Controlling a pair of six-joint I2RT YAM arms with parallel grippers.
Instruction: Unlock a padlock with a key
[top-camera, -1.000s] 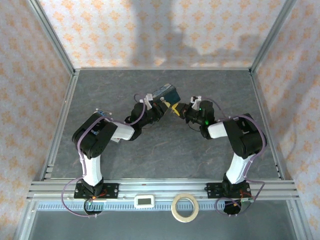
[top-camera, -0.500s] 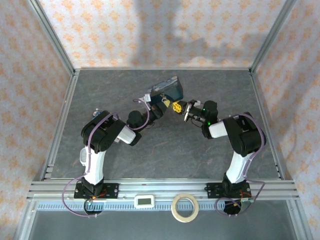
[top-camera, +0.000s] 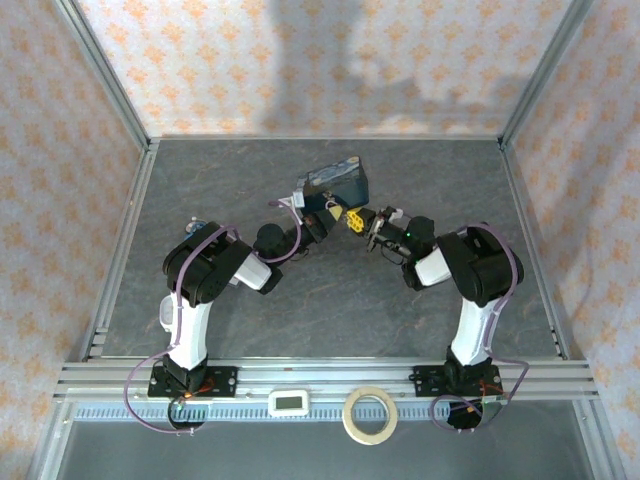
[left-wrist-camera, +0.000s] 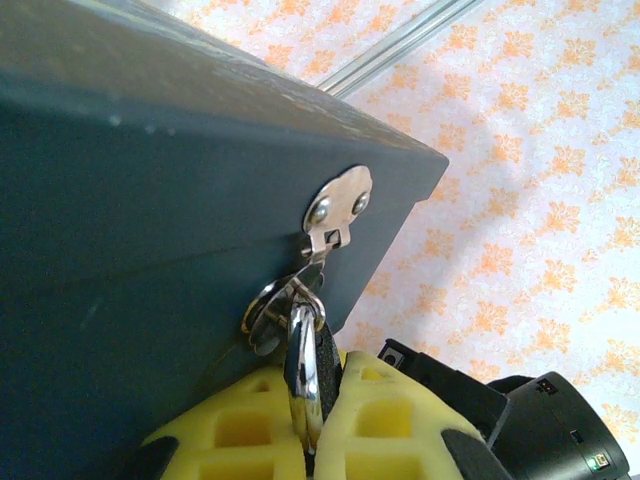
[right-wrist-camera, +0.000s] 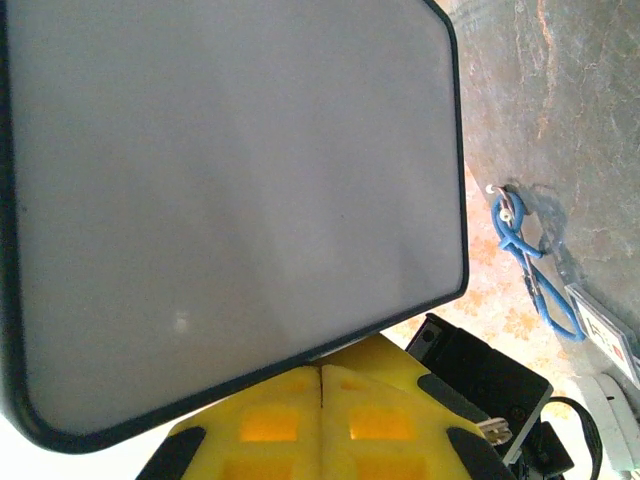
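Observation:
The blue tin (top-camera: 338, 180) is tilted at mid table. In the left wrist view, its dark side (left-wrist-camera: 150, 200) carries a metal hasp (left-wrist-camera: 335, 205). The shiny padlock (left-wrist-camera: 303, 350) hangs from that hasp. My left gripper (left-wrist-camera: 318, 380) is shut on the padlock, yellow pads on either side. My right gripper (right-wrist-camera: 320, 385) is shut with its yellow pads pressed together just under the tin's grey flat face (right-wrist-camera: 220, 180). The key is hidden. From above, the left gripper (top-camera: 322, 213) and the right gripper (top-camera: 358, 220) meet at the tin's near edge.
A blue cord (right-wrist-camera: 525, 265) with a white tag (right-wrist-camera: 600, 325) lies on the grey table. A white timer (top-camera: 291, 402) and a tape roll (top-camera: 369, 415) sit on the near rail. Patterned walls enclose the table.
The left arm has folded and swung the tin a little farther back and upright. The right gripper has risen a little and turned. Both stay shut.

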